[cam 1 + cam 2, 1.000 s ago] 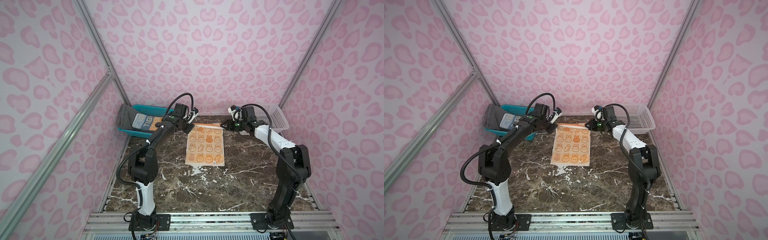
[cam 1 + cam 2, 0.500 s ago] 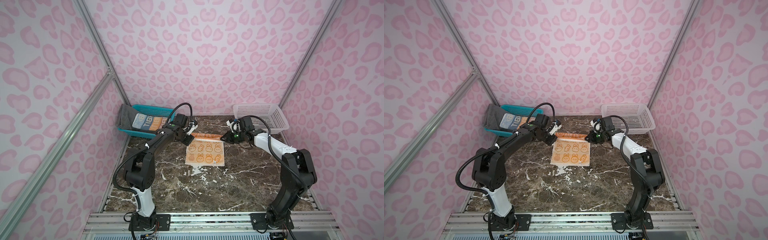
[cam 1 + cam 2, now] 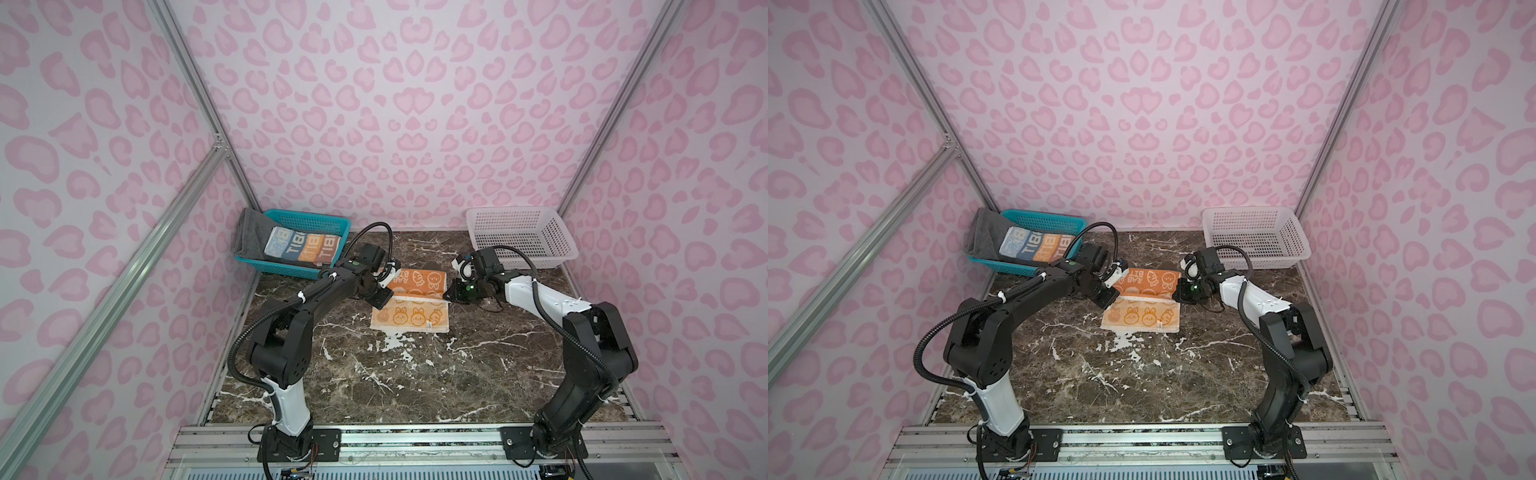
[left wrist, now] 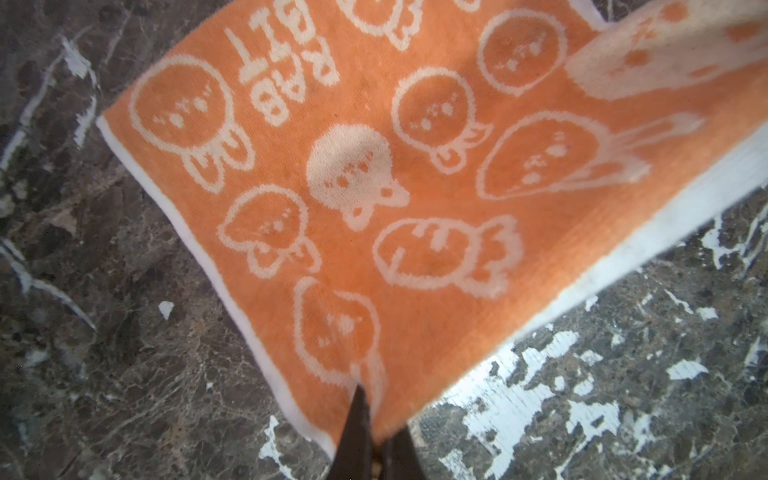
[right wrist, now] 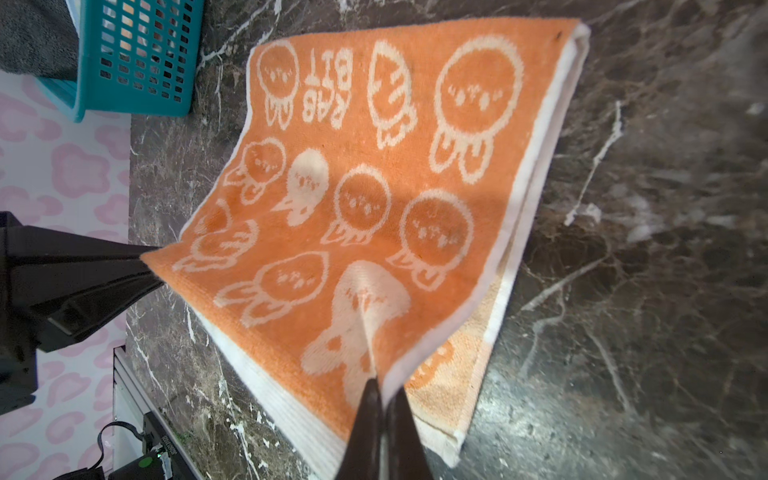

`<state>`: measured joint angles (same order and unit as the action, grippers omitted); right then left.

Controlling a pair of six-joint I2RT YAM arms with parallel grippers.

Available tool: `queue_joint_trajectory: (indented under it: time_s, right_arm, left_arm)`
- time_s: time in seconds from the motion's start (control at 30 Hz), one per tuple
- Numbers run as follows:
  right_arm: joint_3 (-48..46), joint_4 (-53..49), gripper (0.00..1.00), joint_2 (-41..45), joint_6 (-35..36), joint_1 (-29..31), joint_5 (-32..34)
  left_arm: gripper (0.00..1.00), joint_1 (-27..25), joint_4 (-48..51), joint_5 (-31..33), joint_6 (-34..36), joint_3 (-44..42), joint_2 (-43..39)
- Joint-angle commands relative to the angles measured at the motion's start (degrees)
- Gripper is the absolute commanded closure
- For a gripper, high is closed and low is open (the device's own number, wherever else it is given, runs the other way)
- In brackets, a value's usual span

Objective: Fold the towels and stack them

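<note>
Carrying far corners nearward, left gripper and right gripper, both clamped on the orange towel, have half-closed its first fold.

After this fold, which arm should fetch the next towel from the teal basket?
Left, probably: the left gripper, shut on the orange towel, is beside the teal basket; the right gripper is farther off.

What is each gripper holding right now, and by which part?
Both grip the orange rabbit towel: left gripper on one corner of its folded-over flap, right gripper on the opposite corner of the same edge.
</note>
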<state>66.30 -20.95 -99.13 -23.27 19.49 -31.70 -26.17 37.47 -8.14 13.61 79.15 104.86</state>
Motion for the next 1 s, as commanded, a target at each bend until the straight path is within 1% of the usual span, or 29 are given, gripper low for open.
queue_joint_trajectory:
  time_s: [0.0, 0.27, 0.37, 0.53, 0.67, 0.83, 0.9, 0.97]
  right_arm:
    - [-1.4, -1.6, 1.00, 0.4, 0.7, 0.3, 2.2]
    - [-5.6, -0.4, 0.98, 1.3, -0.5, 1.2, 2.8]
    - [-7.3, 0.4, 0.94, 2.2, -1.4, 1.4, 3.7]
    - [-8.4, 0.4, 0.81, 2.8, -1.6, 2.0, 4.7]
    - [-8.8, -0.2, 0.79, 3.1, -1.6, 3.1, 6.6]
    - [-8.8, 0.2, 0.79, 3.6, -2.2, 3.3, 7.8]
    - [-8.2, 0.0, 0.77, 3.7, -2.2, 3.5, 7.8]
    - [-7.6, -0.7, 0.72, 3.5, -1.7, 4.1, 8.1]
  left_arm:
    - [0.97, -0.1, 0.9, 2.1, -0.3, -0.9, -1.3]
    - [0.97, -1.8, 2.3, 2.6, -0.4, -1.7, 0.2]
    - [0.95, -2.1, 2.0, 2.1, -1.1, -4.2, 0.0]
    - [0.89, -2.1, 1.7, 1.9, -2.2, -6.5, -1.7]
    - [0.85, -2.2, 2.3, 2.0, -2.6, -6.9, -2.7]
    - [0.83, -2.2, 2.1, -0.8, -3.1, -6.1, -3.3]
    - [0.82, -2.5, 2.2, -1.3, -3.1, -5.6, -2.8]
    - [0.81, -2.7, 2.8, -1.3, -3.2, -5.5, -2.1]
